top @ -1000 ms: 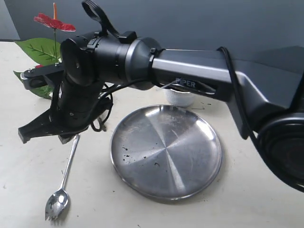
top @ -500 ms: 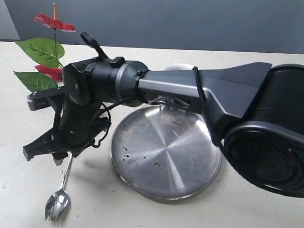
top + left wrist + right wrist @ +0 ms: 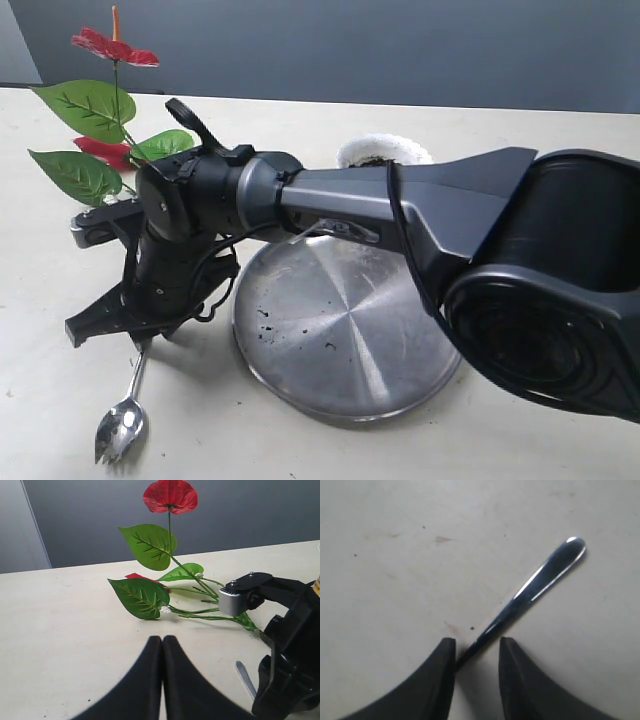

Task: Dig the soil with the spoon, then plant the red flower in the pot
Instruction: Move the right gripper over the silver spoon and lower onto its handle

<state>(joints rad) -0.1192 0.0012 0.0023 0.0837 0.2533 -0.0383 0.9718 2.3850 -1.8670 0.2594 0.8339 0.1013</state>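
The right gripper (image 3: 476, 652), black and two-fingered, hung low over the slim shiny metal spoon (image 3: 125, 408) on the pale table (image 3: 60, 400), its jaws spread with the thin handle (image 3: 530, 592) lying between them, one finger touching it. The left gripper (image 3: 162, 645) had its jaws pressed together, empty. The red flower (image 3: 170, 495) with broad green leaves lay on the table behind. The small white pot (image 3: 385, 152) stood beyond the large round steel plate (image 3: 350, 315).
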